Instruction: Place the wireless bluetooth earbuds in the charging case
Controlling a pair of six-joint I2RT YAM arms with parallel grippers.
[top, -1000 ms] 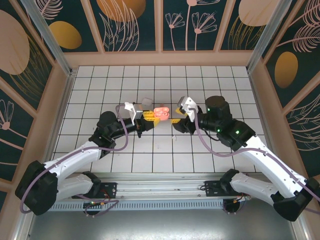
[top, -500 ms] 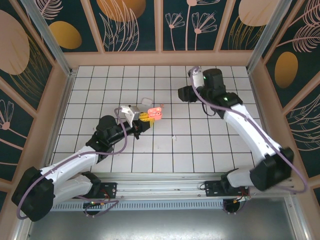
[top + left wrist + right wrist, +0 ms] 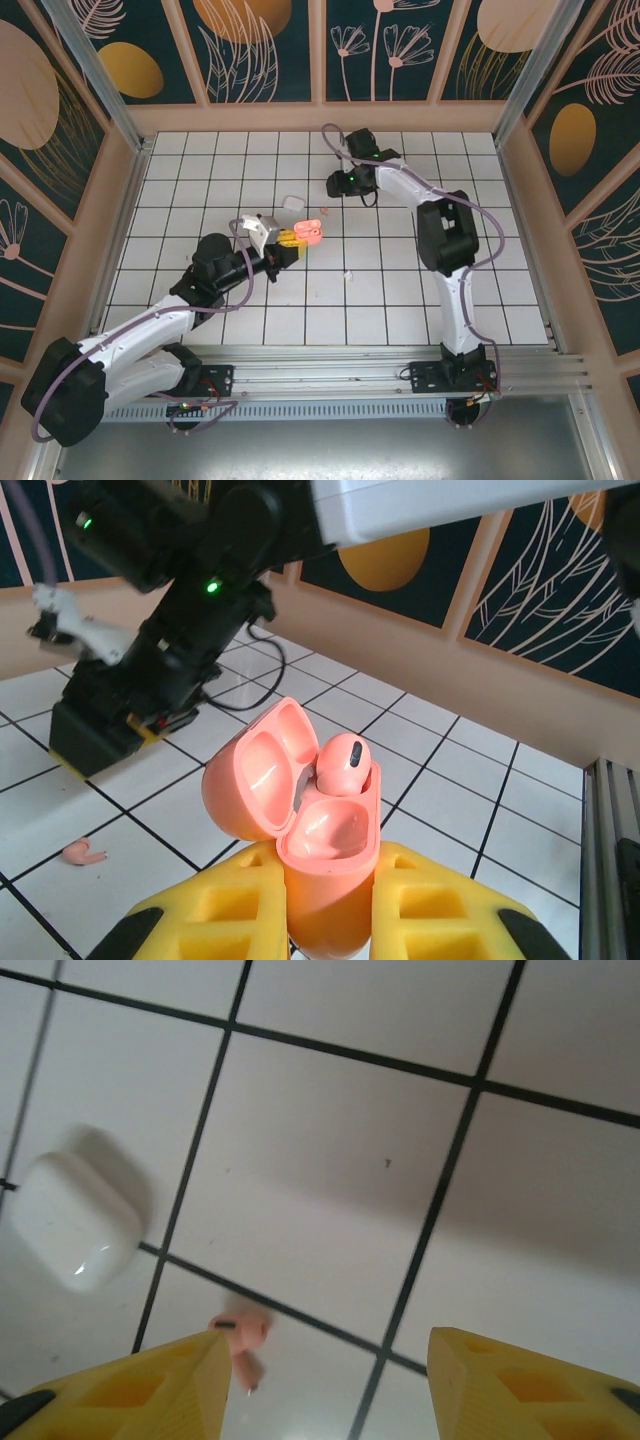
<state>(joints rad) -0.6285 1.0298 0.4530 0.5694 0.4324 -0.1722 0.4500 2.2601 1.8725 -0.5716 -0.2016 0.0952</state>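
Left gripper [image 3: 330,910] pinches pink charging case [image 3: 325,830] upright, lid swung open; seated earbud [image 3: 343,763] stands vertical; right gripper [image 3: 325,1380] spread over tile, loose earbud [image 3: 243,1335] beside one finger, stem pointing down-frame; white case [image 3: 70,1222] nearby

Robot test cell, white tiled bench [image 3: 200,180], aluminium frame posts [image 3: 95,70] from 10 to 2 o'clock, painted botanical wall panels [image 3: 250,45], arms bolted to rail [image 3: 320,360] at 6 o'clock
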